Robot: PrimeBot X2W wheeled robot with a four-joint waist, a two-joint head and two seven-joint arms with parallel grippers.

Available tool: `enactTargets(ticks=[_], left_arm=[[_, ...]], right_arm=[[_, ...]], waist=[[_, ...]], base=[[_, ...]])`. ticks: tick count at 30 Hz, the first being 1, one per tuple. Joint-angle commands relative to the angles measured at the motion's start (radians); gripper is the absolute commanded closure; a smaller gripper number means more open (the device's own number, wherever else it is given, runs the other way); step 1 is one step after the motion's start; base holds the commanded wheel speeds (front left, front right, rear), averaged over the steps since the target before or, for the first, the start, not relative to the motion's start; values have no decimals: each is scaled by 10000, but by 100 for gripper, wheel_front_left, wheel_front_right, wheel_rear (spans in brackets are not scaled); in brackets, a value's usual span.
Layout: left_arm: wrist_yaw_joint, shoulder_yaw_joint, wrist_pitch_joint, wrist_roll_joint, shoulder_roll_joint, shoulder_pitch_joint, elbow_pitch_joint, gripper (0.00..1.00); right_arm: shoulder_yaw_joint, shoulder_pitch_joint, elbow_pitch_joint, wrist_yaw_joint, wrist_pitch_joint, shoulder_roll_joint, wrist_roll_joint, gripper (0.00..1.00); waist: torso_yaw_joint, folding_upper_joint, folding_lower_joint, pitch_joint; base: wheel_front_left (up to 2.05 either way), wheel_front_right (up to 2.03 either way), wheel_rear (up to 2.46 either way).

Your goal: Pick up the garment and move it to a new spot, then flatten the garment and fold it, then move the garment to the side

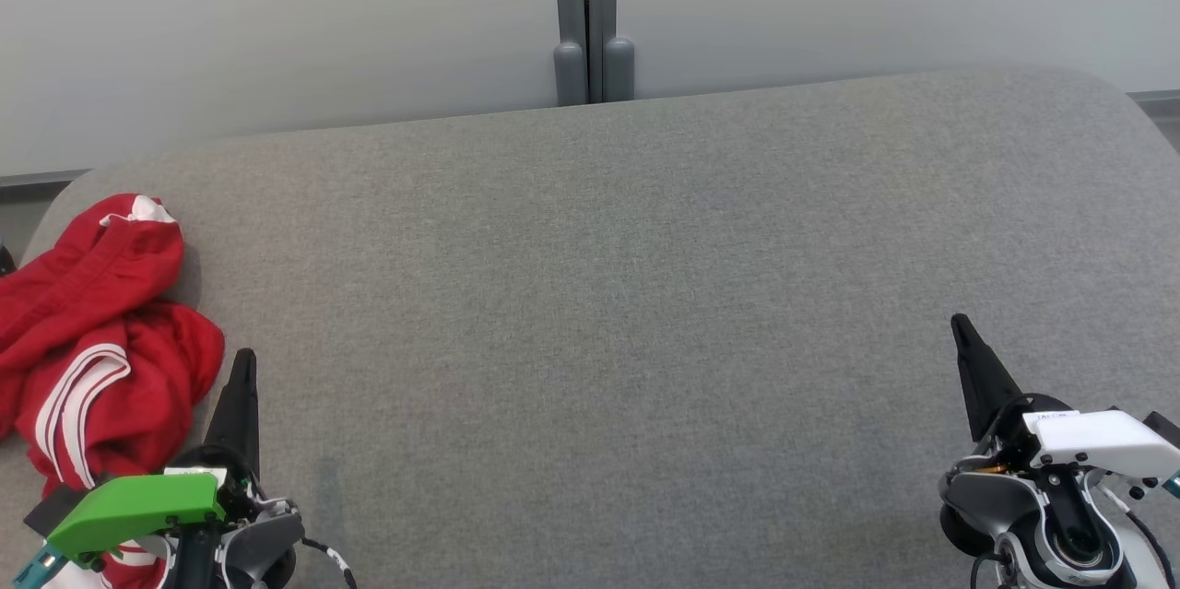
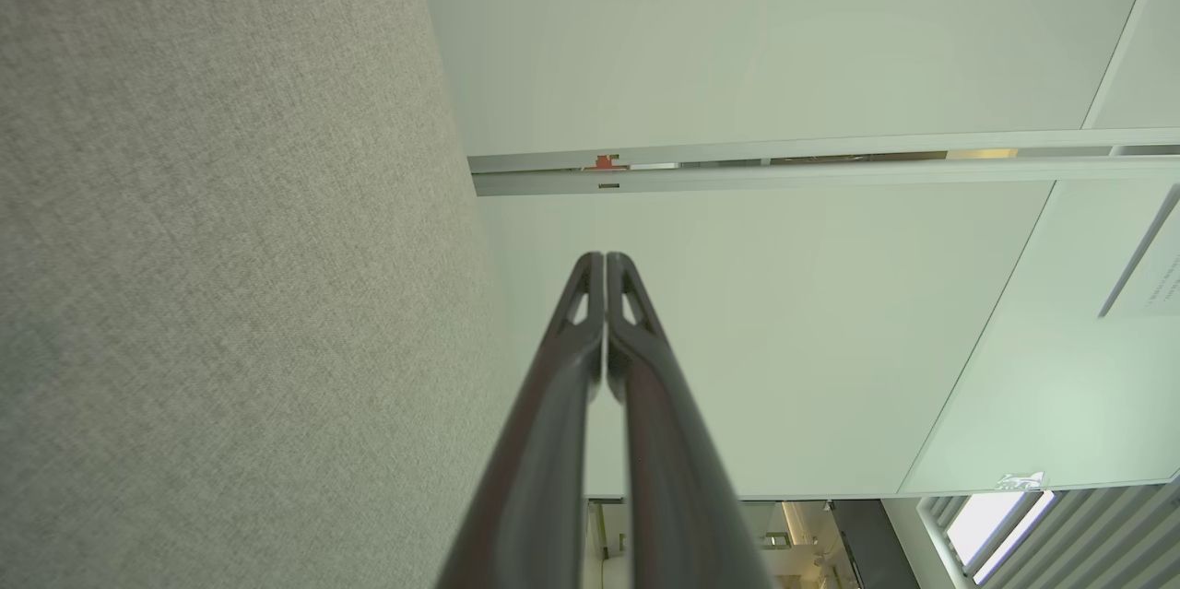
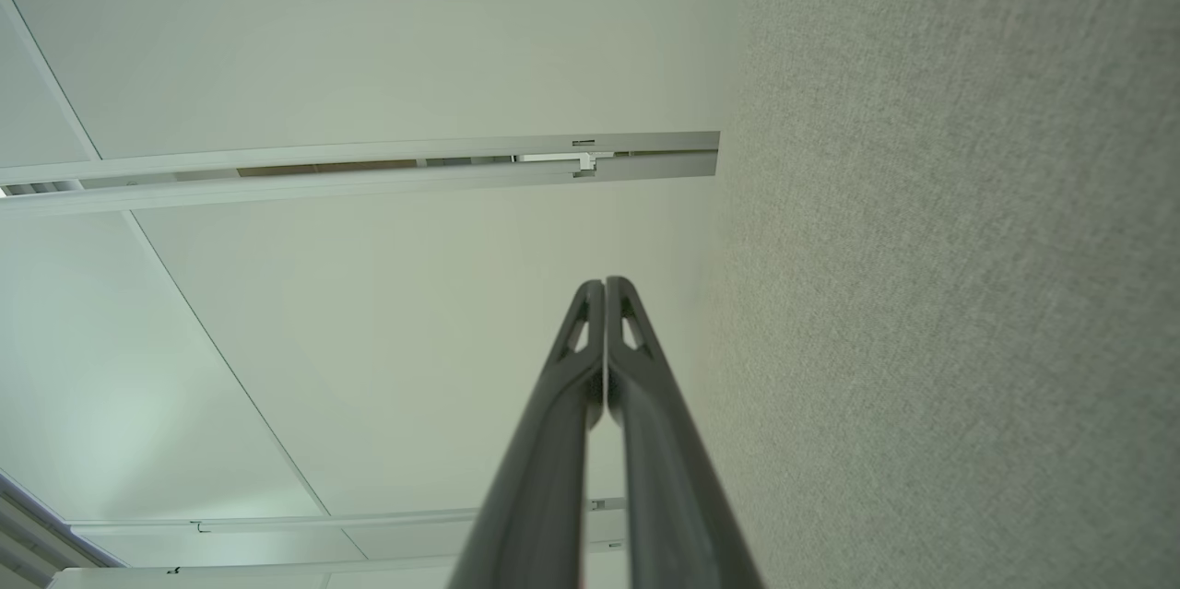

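The crumpled red garment with white stripes (image 1: 92,331) lies in a heap at the left end of the grey fabric-covered table with rounded corners (image 1: 590,294), running from near the far-left corner down toward the near edge. Its left side is cut off by the edge of the head view, so I cannot tell whether it hangs over the table's end. A patch of white shows at its top fold, and two white bands curve down its lower half. What kind of garment it is I cannot make out from the bunched cloth.

The lowest folds are hidden behind the green housing (image 1: 138,506) on the left wrist. The left gripper (image 1: 243,363) points up just beside the garment's right edge, and whether it touches the cloth is hard to say. In the left wrist view its two long dark fingers (image 2: 553,441) are pressed together at the tips with nothing between them, aimed along the table's edge toward a pale wall.

Well apart, at the table's right end, the right gripper (image 1: 961,326) rises from a white housing (image 1: 1102,437) that reaches the right edge of the head view. Its fingers (image 3: 668,478) are likewise clenched tip to tip on nothing, above bare grey fabric.

Behind the table stand pale wall panels (image 1: 277,17), split by a grey vertical post (image 1: 585,8).
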Motion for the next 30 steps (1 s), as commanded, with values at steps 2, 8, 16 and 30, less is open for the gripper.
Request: enactTargets(ticks=[2,8,16,30], left_arm=[[-46,17,25,-32,24,-112,-18,100],[-46,17,25,-32,24,-112,-18,100],[-46,17,25,-32,24,-112,-18,100],[0,0,-2,0,0,0,-1,0]], right_arm=[[1,-60,13,4,22,-14,-34,100],[1,-60,13,4,22,-14,-34,100],[1,-61,13,4,22,-14,-34,100],[1,-1,-2,0,0,0,0,0]], waist=[[0,0,0,0],[0,0,0,0],[0,0,0,0],[0,0,0,0]], base=[[0,0,0],[0,0,0],[0,0,0],[0,0,0]])
